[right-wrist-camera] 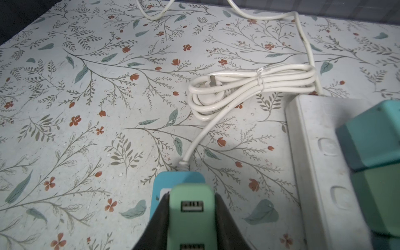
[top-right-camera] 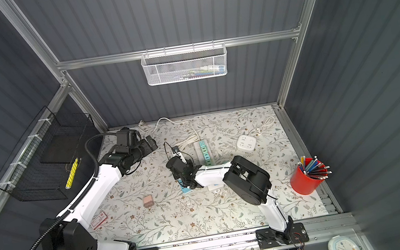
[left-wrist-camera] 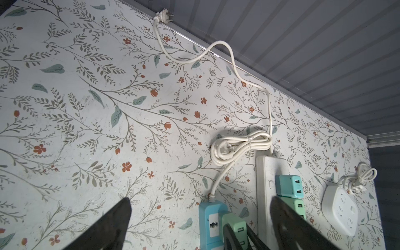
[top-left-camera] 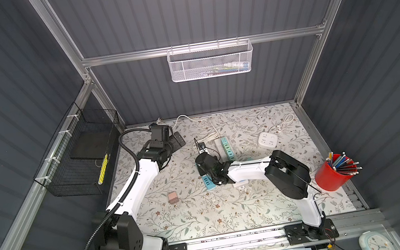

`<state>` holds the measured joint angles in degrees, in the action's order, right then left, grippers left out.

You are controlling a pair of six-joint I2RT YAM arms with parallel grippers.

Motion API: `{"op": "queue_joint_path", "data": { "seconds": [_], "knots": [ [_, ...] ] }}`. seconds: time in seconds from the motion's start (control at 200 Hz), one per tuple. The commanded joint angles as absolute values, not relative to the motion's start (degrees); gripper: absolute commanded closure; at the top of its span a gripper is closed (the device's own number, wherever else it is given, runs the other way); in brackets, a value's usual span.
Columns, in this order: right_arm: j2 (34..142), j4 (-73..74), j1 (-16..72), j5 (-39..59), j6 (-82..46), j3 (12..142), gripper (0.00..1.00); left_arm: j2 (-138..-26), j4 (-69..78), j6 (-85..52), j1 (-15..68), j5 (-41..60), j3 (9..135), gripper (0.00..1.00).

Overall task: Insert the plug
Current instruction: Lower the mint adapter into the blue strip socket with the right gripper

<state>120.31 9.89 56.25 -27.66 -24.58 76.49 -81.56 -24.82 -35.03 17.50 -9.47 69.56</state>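
My right gripper (right-wrist-camera: 191,195) is shut on a light green plug (right-wrist-camera: 191,214) with USB ports, one black finger on each side. The plug stands over the top face of a blue power strip (right-wrist-camera: 160,184), just in front of its cord end; the prongs are hidden. In the left wrist view the same plug (left-wrist-camera: 234,223) sits beside an uncovered socket of the blue strip (left-wrist-camera: 208,216). In a top view the right gripper (top-left-camera: 203,169) hangs mid-table over the strip (top-left-camera: 208,183). My left gripper (top-left-camera: 178,140) is open and holds nothing at the back left, well away from the plug.
A white power strip (top-left-camera: 226,148) with teal and green chargers lies just right of the blue one, whose coiled cord (right-wrist-camera: 249,91) lies behind. Further off are a white square socket (top-left-camera: 267,139), a pink plug (top-left-camera: 172,196), a white plug (top-left-camera: 240,185) and a red pen cup (top-left-camera: 331,176).
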Motion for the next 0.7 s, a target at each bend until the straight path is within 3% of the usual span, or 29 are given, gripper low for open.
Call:
{"op": "queue_joint_path", "data": {
  "seconds": [0.0, 0.235, 0.53, 0.69],
  "knots": [
    [126.48, -1.52, 57.3, -24.42, -27.41, 77.82, 0.78, -80.13, -25.46, -35.42, 17.13, -9.51, 68.9, 0.0],
    [127.77, -4.44, 57.39, -23.38, -27.82, 80.6, 0.75, -79.99, -25.16, -35.55, 17.05, -8.54, 68.73, 0.0],
    [122.24, -0.86, 57.33, -23.36, -25.01, 81.34, 0.4, -79.2, -24.44, -35.07, 17.05, -9.1, 68.27, 0.0],
    [118.32, 0.04, 57.22, -24.25, -22.13, 83.32, 0.31, -79.63, -24.24, -35.33, 17.05, -8.4, 68.05, 0.0]
  ]
}}
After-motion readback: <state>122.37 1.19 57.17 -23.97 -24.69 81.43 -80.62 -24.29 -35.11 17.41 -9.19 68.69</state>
